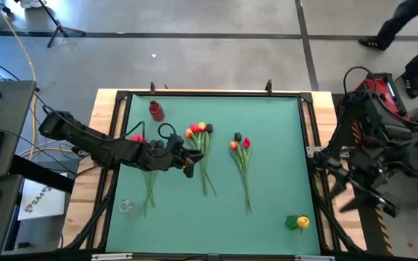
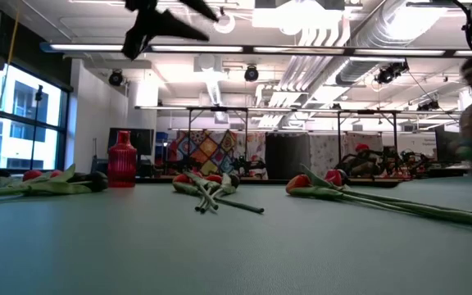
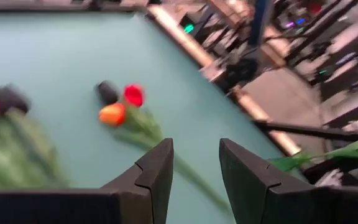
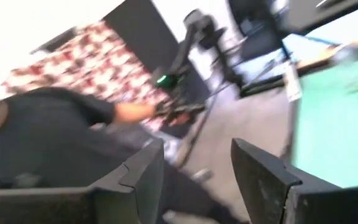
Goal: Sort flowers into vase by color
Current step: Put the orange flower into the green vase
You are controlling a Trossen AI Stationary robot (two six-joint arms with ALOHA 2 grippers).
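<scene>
My left gripper (image 1: 191, 158) (image 3: 196, 146) is open and hangs in the air (image 2: 166, 23) over the stems of the middle tulip bunch (image 1: 200, 134), touching nothing. That bunch has red and orange heads. The right bunch (image 1: 241, 145) (image 3: 122, 106), with red, orange and black heads, lies flat ahead of the fingers. A third bunch (image 1: 142, 145) lies under the left arm. A single yellow tulip (image 1: 300, 222) rests near the table's near right corner. A red vase (image 1: 156, 110) (image 2: 121, 166) stands upright at the far left. My right gripper (image 4: 197, 152) is open, off the table's right edge.
A small clear glass vase (image 1: 126, 206) stands near the near left corner of the green mat (image 1: 281, 130). The right arm (image 1: 358, 170) is moving beyond the right edge. A person in a dark shirt (image 4: 48, 137) is in the room; another walks behind (image 1: 405, 29).
</scene>
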